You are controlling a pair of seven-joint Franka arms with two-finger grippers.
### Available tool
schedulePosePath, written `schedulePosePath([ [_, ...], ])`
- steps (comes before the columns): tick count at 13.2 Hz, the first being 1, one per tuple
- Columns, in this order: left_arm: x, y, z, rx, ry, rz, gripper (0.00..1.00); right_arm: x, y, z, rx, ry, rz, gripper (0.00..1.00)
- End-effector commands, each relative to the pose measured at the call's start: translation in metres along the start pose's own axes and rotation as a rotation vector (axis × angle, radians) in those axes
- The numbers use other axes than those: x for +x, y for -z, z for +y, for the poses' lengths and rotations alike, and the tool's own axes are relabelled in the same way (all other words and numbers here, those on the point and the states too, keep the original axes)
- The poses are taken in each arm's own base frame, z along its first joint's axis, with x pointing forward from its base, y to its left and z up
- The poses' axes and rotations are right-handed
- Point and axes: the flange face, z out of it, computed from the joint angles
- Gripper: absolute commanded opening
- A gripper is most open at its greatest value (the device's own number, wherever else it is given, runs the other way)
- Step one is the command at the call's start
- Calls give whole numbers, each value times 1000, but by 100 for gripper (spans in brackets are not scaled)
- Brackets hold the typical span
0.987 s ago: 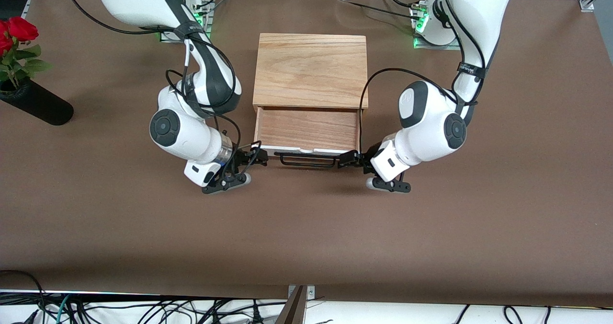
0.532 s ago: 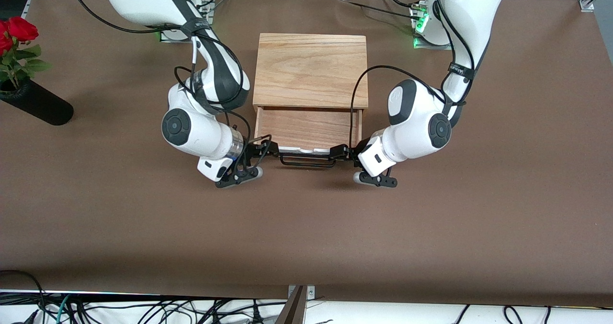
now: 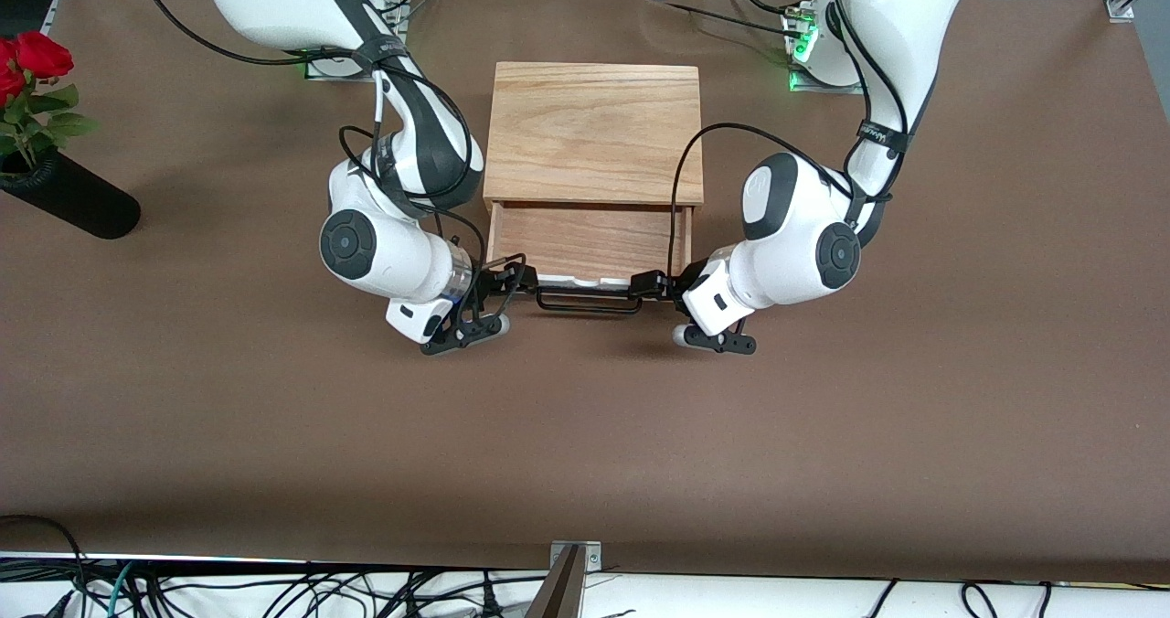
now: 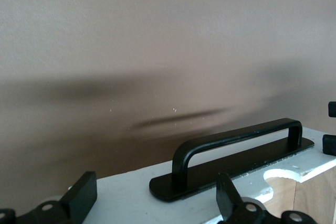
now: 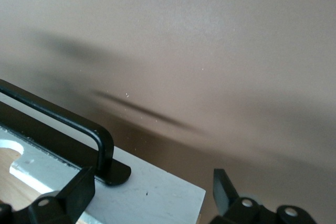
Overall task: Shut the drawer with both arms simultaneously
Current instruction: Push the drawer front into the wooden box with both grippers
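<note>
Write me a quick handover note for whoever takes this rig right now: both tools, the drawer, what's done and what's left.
Left tool: open, at the white front panel's end toward the left arm, beside the black handle.
Right tool: open, at the panel's end toward the right arm.
Drawer: partly out of the wooden box, its tray bottom showing.
Done: both tools are lined up at the drawer front, one at each end.
Left: push evenly with both arms until the panel sits flush with the box, then back the arms off.
</note>
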Motion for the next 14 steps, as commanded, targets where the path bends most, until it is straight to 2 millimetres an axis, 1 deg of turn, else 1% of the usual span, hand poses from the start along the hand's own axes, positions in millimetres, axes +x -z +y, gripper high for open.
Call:
schedulePosePath([
  [1,-18,-7,1,-5,6,-116,100,-10,-14,-11,12,3,-94,100],
  [4,-25,-7,-1,-4,9,-173,100,-21,-20,-18,8,15,-173,100],
  [6,-30,-4,-1,-2,9,-205,100,-29,-25,-28,14,29,-218,100],
  [8,-35,-3,-1,-1,14,-231,100,-34,-28,-29,13,33,-251,100],
  [9,-36,-2,-4,0,28,-246,100,-38,-32,-34,27,34,-278,100],
  [11,-41,2,-5,0,35,-272,100,-44,-36,-38,78,13,-324,100],
  [13,-46,6,-7,2,39,-282,100,-49,-38,-39,83,15,-366,100],
  [14,-47,12,-8,0,41,-277,100,-52,-39,-38,82,18,-389,100],
])
